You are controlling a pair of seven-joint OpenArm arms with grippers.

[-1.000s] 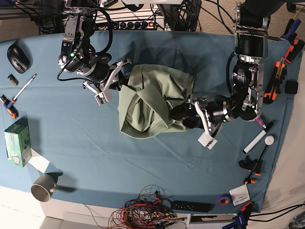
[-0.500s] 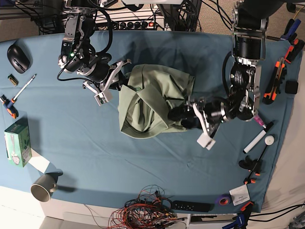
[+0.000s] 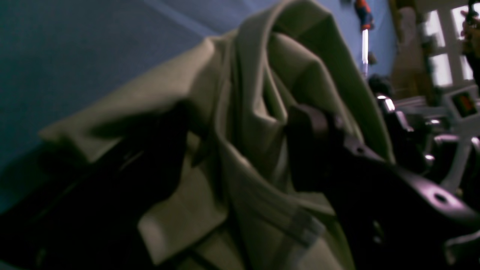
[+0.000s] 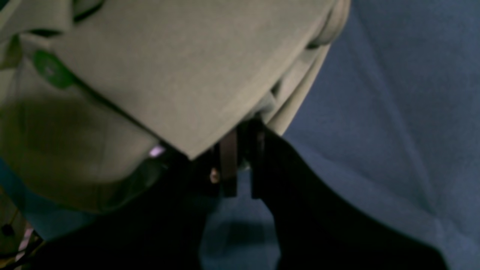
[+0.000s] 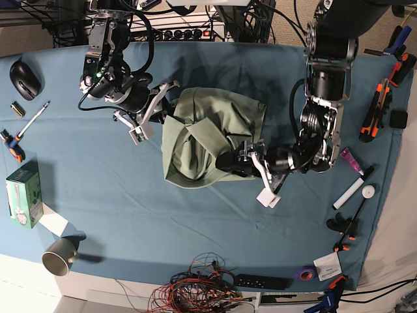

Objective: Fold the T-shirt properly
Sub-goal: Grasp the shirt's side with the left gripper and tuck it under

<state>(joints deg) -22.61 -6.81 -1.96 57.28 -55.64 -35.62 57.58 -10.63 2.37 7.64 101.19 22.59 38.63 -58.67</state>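
Two arms crowding the T-shirt (image 5: 205, 140).

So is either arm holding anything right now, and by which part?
The right gripper pinches the T-shirt at a folded edge; the left gripper is open over it, holding nothing.

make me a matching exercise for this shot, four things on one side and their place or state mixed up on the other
Things:
1. T-shirt
2. left gripper
3. right gripper
4. green box

Place or state:
A. open, fingers spread over the cloth
B. shut on a shirt edge
C. bunched up mid-table
D. at the base view's left edge of the table

Pairs: 1-C, 2-A, 3-B, 4-D
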